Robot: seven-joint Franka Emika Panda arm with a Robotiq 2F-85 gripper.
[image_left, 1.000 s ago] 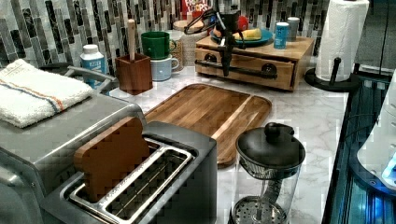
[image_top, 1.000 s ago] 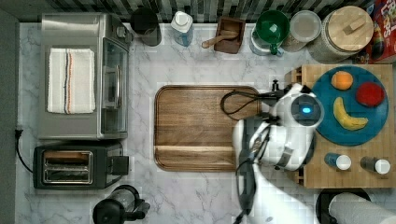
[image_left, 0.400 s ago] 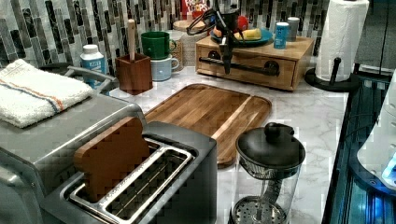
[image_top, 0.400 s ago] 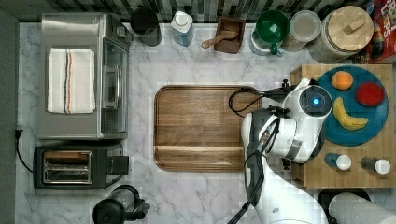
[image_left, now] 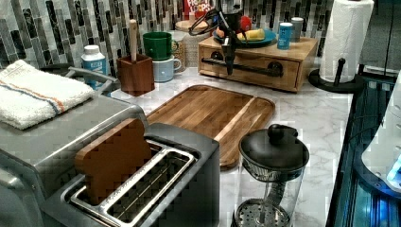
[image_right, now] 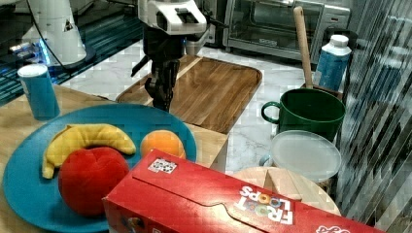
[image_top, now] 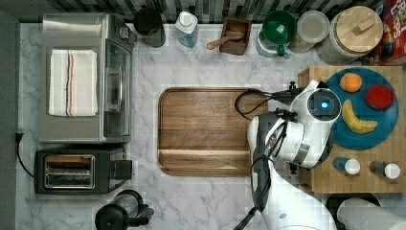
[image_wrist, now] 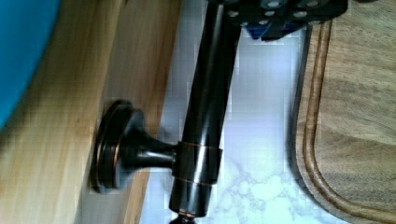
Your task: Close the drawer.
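Seen in the left view, going from left to right: brown cutting board (image_left: 215,113) flat on the marble counter (image_left: 307,113). Behind it, gripper (image_left: 229,59) hanging in front of the drawer (image_left: 250,66), fingertips down at the dark bar handle (image_left: 246,68). Drawer front flush with its wooden box, under the blue plate (image_left: 265,39). In the wrist view, handle (image_wrist: 205,102) just beside the fingers. Fingers together.
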